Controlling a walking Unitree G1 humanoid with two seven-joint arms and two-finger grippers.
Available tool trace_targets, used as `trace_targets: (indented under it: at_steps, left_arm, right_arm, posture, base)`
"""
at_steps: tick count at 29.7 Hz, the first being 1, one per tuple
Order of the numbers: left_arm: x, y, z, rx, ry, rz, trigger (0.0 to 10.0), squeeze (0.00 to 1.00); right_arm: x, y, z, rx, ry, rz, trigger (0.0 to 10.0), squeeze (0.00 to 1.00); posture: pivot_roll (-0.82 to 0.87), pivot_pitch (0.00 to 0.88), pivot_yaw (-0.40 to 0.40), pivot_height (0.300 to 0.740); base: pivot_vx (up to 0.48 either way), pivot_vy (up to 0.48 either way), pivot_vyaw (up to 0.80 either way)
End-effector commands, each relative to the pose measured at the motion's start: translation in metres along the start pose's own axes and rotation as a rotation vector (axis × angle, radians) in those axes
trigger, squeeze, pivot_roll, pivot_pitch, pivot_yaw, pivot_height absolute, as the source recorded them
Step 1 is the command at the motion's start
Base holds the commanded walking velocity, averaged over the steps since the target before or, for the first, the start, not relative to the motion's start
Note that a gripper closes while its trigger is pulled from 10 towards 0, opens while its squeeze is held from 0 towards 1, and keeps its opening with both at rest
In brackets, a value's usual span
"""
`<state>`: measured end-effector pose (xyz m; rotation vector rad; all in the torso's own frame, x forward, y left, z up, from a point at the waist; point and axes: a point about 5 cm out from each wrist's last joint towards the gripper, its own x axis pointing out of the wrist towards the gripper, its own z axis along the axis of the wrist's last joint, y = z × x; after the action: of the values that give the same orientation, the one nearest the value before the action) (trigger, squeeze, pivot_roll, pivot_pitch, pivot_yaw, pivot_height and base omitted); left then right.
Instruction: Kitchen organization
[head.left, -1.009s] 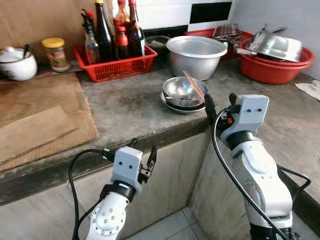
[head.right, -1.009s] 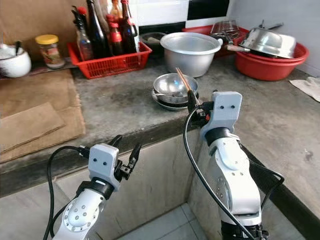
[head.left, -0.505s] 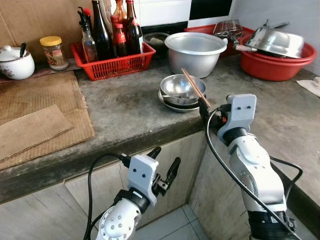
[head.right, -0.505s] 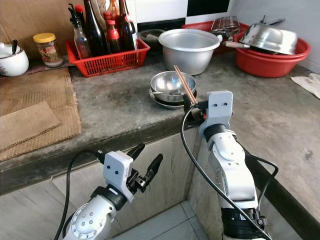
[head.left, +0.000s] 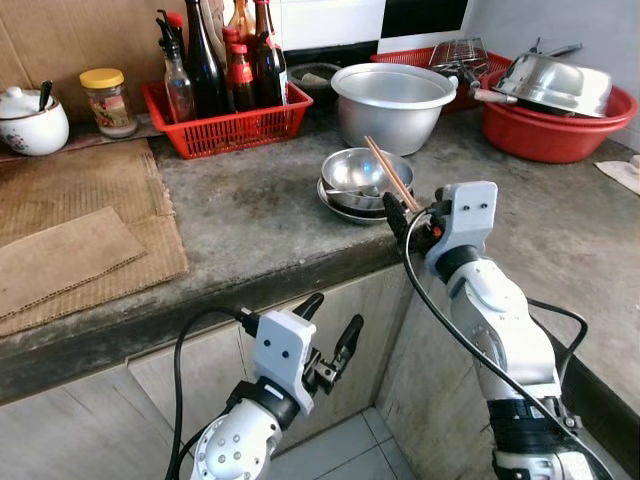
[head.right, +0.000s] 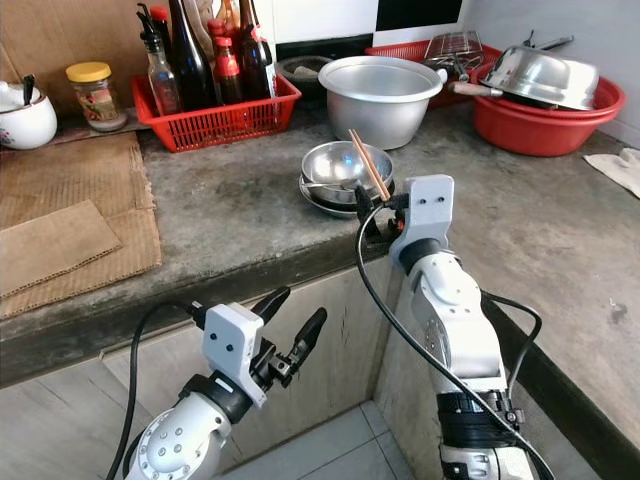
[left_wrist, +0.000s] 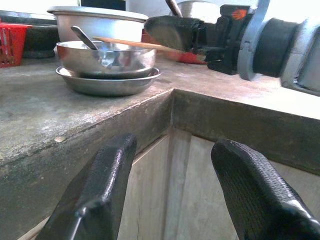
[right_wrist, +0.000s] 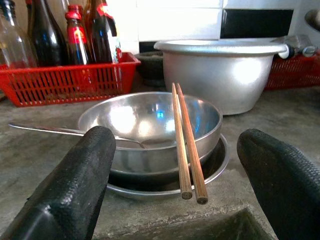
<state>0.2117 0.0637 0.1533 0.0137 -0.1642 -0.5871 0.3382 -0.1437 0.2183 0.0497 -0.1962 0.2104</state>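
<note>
Chopsticks (right_wrist: 186, 145) lie loosely across the steel bowl (right_wrist: 150, 125); your spread right gripper (right_wrist: 175, 190) could knock them off the table (head.left: 250, 220).

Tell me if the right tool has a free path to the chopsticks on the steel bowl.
Probably yes. The right tool is open at the counter edge, facing the chopsticks, whose near ends jut over the steel bowl rim toward it, with nothing between.

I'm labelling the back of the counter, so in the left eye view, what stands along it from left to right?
White pot → jar with a yellow lid → red basket of bottles → big metal pot → red basin holding a steel bowl.
</note>
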Motion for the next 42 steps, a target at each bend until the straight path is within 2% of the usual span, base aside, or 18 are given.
trace_targets:
  at_steps: [1,8,23,24,25,26,27,28,29,32,33,34,42]
  left_arm:
    - [-0.002,-0.003,0.006,-0.005,-0.027,-0.006,10.0,0.0]
    - [-0.003,-0.003,0.007,-0.003,-0.025,-0.001,10.0,0.0]
    - [-0.002,-0.003,0.012,0.003,-0.059,0.01,10.0,0.0]
    - [-0.002,-0.003,0.012,0.002,-0.057,0.009,10.0,0.0]
    - [-0.002,-0.004,0.012,0.002,-0.057,0.009,10.0,0.0]
    - [-0.002,-0.004,0.012,0.002,-0.057,0.009,10.0,0.0]
    - [-0.001,-0.004,0.011,0.002,-0.056,0.009,10.0,0.0]
    - [-0.001,-0.004,0.011,0.002,-0.056,0.009,10.0,0.0]
    - [-0.001,-0.004,0.011,0.002,-0.056,0.008,10.0,0.0]
    - [-0.002,-0.004,0.011,0.002,-0.056,0.009,10.0,0.0]
    - [-0.002,-0.004,0.011,0.002,-0.055,0.011,10.0,0.0]
    - [-0.002,-0.004,0.011,0.002,-0.055,0.011,10.0,0.0]
    - [-0.002,-0.004,0.011,0.003,-0.053,0.012,10.0,0.0]
  right_arm:
    - [0.005,-0.003,0.003,-0.005,-0.013,-0.002,10.0,0.0]
    - [0.011,-0.006,-0.004,-0.005,0.017,-0.008,10.0,0.0]
    - [0.015,-0.008,-0.008,-0.022,0.025,-0.011,10.0,0.0]
    - [0.015,-0.008,-0.008,-0.024,0.026,-0.007,7.2,0.0]
    - [0.015,-0.008,-0.008,-0.024,0.027,-0.006,7.1,0.0]
    - [0.015,-0.008,-0.008,-0.024,0.027,-0.006,7.1,0.0]
    - [0.015,-0.007,-0.009,-0.029,0.032,-0.002,9.5,0.0]
    - [0.015,-0.007,-0.009,-0.029,0.032,-0.002,9.5,0.0]
    - [0.015,-0.007,-0.009,-0.029,0.033,-0.003,10.0,0.0]
    - [0.015,-0.008,-0.01,-0.031,0.031,-0.004,10.0,0.0]
    - [0.015,-0.008,-0.01,-0.034,0.031,-0.006,3.6,0.0]
    - [0.016,-0.009,-0.01,-0.035,0.032,-0.008,0.0,0.0]
    - [0.016,-0.011,-0.009,-0.042,0.027,-0.013,0.0,0.0]
  posture:
    - [0.17,0.11,-0.06,0.74]
    - [0.17,0.118,-0.063,0.74]
    - [0.17,0.122,-0.068,0.74]
    - [0.17,0.12,-0.067,0.74]
    - [0.17,0.12,-0.066,0.74]
    - [0.17,0.12,-0.066,0.74]
    - [0.17,0.12,-0.067,0.74]
    - [0.17,0.12,-0.067,0.74]
    - [0.17,0.119,-0.067,0.74]
    - [0.17,0.119,-0.067,0.74]
    - [0.17,0.12,-0.066,0.74]
    - [0.17,0.12,-0.066,0.74]
    - [0.17,0.119,-0.067,0.74]
  base:
    - [0.0,0.0,0.0]
    - [0.0,0.0,0.0]
    - [0.0,0.0,0.0]
    - [0.0,0.0,0.0]
    - [0.0,0.0,0.0]
    - [0.0,0.0,0.0]
    - [0.0,0.0,0.0]
    - [0.0,0.0,0.0]
    - [0.0,0.0,0.0]
    - [0.0,0.0,0.0]
    - [0.0,0.0,0.0]
    - [0.0,0.0,0.0]
    - [0.0,0.0,0.0]
